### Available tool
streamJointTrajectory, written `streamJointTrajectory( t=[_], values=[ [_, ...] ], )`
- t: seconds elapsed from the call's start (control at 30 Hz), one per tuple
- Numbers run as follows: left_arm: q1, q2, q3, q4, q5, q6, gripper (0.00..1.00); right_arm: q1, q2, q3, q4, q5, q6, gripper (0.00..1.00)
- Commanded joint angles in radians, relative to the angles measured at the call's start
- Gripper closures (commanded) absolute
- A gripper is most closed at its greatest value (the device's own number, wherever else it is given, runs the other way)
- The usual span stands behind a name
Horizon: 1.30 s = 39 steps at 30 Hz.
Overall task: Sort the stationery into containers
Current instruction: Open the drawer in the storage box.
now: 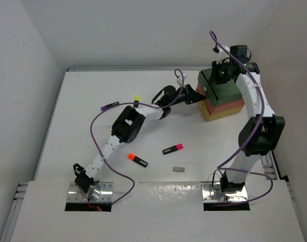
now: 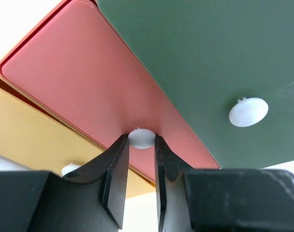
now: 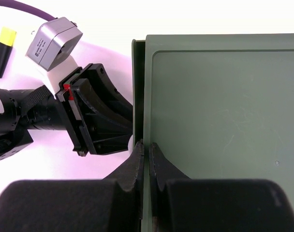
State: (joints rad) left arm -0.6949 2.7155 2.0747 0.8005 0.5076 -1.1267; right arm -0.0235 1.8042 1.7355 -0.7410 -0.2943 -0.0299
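The containers are a stack of three drawers at the back right: green over coral-red over yellow. My left gripper is at the stack's front. In the left wrist view the left gripper is shut on the white knob of the coral drawer. My right gripper is shut, its tips on the front edge of the green top. Highlighters lie on the table: yellow-capped, purple-capped, pink-capped, orange-capped. A grey eraser lies nearby.
The green drawer's knob and the yellow drawer's knob stand free on either side of the held one. A purple cable loops over the table beside the left arm. White walls close in the table on the left, back and right.
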Motion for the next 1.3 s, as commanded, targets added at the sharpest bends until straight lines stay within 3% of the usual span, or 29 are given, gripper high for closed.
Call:
streamJointTrajectory(
  t=[0.0, 0.1, 0.87, 1.27],
  values=[
    [-0.017, -0.033, 0.004, 0.08, -0.021, 0.001, 0.94, 0.002, 0.02, -0.024, -0.06, -0.003, 0.002, 0.98],
    [-0.012, -0.063, -0.062, 0.106, -0.011, -0.008, 1.0, -0.003, 0.02, -0.028, -0.058, -0.003, 0.001, 0.99],
    [0.069, -0.27, -0.461, 0.278, 0.0, -0.076, 1.0, -0.032, 0.032, -0.06, -0.014, -0.005, 0.007, 1.0],
    [0.097, -0.382, -0.653, 0.289, 0.055, -0.062, 1.0, -0.05, 0.049, -0.056, -0.004, -0.006, 0.005, 0.99]
  ],
)
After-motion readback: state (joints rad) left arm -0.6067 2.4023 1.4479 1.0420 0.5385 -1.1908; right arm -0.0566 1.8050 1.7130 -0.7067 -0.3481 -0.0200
